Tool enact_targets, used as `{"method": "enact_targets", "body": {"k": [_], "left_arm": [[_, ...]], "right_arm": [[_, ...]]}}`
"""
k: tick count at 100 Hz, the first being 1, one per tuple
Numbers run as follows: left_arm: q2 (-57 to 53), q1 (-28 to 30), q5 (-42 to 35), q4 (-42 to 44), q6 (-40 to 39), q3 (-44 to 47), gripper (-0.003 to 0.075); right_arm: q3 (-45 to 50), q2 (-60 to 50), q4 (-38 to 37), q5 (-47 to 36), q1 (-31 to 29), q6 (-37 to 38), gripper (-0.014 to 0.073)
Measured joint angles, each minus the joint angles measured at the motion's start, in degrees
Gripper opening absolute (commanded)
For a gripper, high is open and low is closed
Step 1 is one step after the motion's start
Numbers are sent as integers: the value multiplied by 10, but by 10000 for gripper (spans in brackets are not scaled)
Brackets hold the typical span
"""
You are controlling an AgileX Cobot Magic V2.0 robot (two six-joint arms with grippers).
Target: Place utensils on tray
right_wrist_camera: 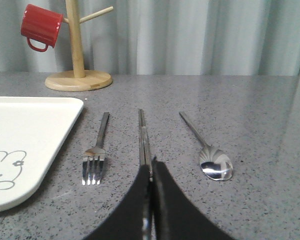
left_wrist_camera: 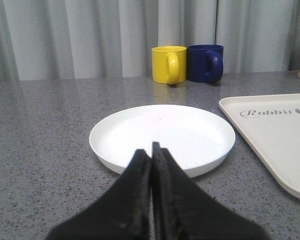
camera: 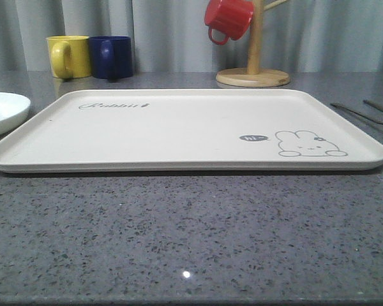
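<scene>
Plate (left_wrist_camera: 162, 137), white, shallow & round, sits on grey speckled counter (camera: 191, 242) at far left, just beside tray's left edge but not touching, w/ nothing on it. Left gripper (left_wrist_camera: 151, 152) hangs low in front of plate, jaws pressed together, nothing between them. Behind plate, near curtain: yellow mug (camera: 69, 56) & blue mug (camera: 111, 57) side by side, touching or nearly so. Tray (camera: 179, 131), cream w/ rounded corners & low rim, lies flat mid-counter, bare, "Rabbit" script at its back-left, grey rabbit drawing at front-right. Behind tray's right part stands wooden mug stand (camera: 253, 75) w/ red mug (camera: 228, 19) hung on a peg. Right of tray, on counter, utensils lie roughly parallel & apart from each other: fork (right_wrist_camera: 96, 159) nearest tray, tines toward right wrist cam; chopsticks (right_wrist_camera: 143, 136) in middle, close together as a pair; spoon (right_wrist_camera: 214, 161) furthest right, bowl toward cam. Right gripper (right_wrist_camera: 151, 170) is lined up over near end of chopsticks, jaws closed tight, holding nothing; can't tell if tips touch chopsticks.
</scene>
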Motion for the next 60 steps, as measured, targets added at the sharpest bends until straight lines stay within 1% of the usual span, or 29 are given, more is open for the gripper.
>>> {"method": "enact_targets", "body": {"k": [42,51,60], "left_arm": [[0,0,1,0,0,-1,-19],[0,0,27,-7,0,-19,-19],[2,0,63,-14,0,-68,-19]], "right_arm": [[0,0,0,0,0,0,-69],[0,0,0,0,0,0,-69],[0,0,0,0,0,0,-69]]}}
